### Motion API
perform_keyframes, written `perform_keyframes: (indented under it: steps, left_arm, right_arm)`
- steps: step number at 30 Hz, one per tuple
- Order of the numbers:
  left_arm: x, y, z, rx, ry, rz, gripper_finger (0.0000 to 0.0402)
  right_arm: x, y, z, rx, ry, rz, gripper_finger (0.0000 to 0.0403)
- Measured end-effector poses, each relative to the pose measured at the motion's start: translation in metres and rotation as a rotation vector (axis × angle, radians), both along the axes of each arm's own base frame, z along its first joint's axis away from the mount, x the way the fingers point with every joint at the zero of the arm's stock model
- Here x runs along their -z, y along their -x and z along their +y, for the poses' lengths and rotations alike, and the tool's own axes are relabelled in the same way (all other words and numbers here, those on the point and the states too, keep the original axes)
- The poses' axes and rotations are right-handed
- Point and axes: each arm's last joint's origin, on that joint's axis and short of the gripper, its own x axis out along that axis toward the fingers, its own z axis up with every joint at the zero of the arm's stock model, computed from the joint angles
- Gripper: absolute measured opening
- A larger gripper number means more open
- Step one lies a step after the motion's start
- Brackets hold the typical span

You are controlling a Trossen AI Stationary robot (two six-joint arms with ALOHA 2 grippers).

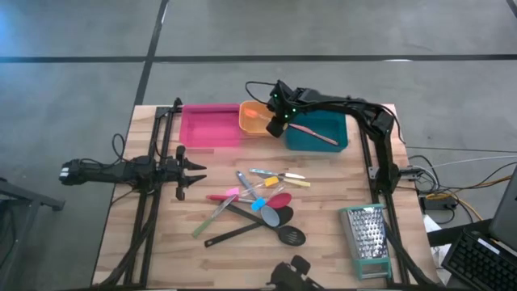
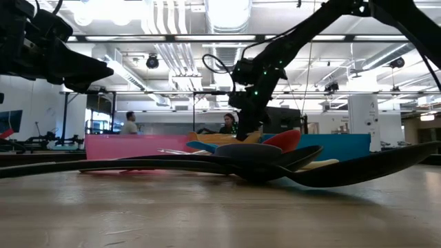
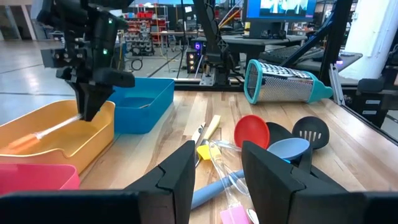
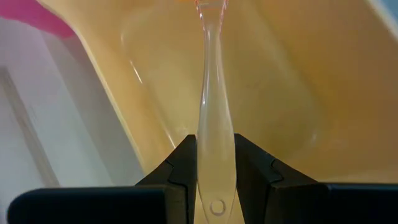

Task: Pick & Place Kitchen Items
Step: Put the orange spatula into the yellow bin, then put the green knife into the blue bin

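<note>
High view: right pincer [image 1: 275, 127] sits upper centre over the orange bin [image 1: 252, 120]; a pink knife [image 1: 313, 133] lies in the teal bin [image 1: 321, 134]. Remaining utensils [image 1: 257, 204] are piled mid-frame on the worktop [image 1: 323, 250]. Left pincer [image 1: 194, 173] waits at left, fingers apart.

Left wrist view: the orange-tipped spatula [image 3: 38, 135] slants down into the orange bin.

Right wrist view: fingers clamped on its clear handle [image 4: 213, 124]
</note>
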Motion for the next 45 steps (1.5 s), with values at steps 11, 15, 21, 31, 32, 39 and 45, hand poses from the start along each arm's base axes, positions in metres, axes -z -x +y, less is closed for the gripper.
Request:
perform_keyframes:
  steps: [11,15,21,31,32,39,45]
  left_arm:
    - [0.0,0.0,0.0,0.0,0.0,0.0,0.0135]
    - [0.0,0.0,0.0,0.001,0.0,0.0,0.0135]
    - [0.0,0.0,0.0,0.0,0.0,0.0,0.0135]
    - [0.0,0.0,0.0,0.0,0.0,0.001,0.0135]
    - [0.0,0.0,0.0,0.0,0.0,0.0,0.0135]
    - [0.0,0.0,0.0,0.0,0.0,0.0,0.0135]
    - [0.0,0.0,0.0,0.0,0.0,0.0,0.0135]
  right_arm:
    - [0.026,-0.001,-0.009,-0.004,-0.027,0.049,0.0068]
    - [0.027,-0.001,-0.009,-0.005,-0.026,0.05,0.0068]
    - [0.022,0.0,-0.008,-0.005,-0.023,0.041,0.013]
    - [0.005,-0.001,-0.008,0.002,-0.029,0.041,0.021]
    - [0.0,-0.003,-0.008,0.007,-0.032,0.04,0.0212]
    - [-0.043,-0.016,0.007,-0.032,-0.034,0.043,0.0202]
    - [-0.081,-0.029,0.058,-0.145,0.007,-0.007,0.0155]
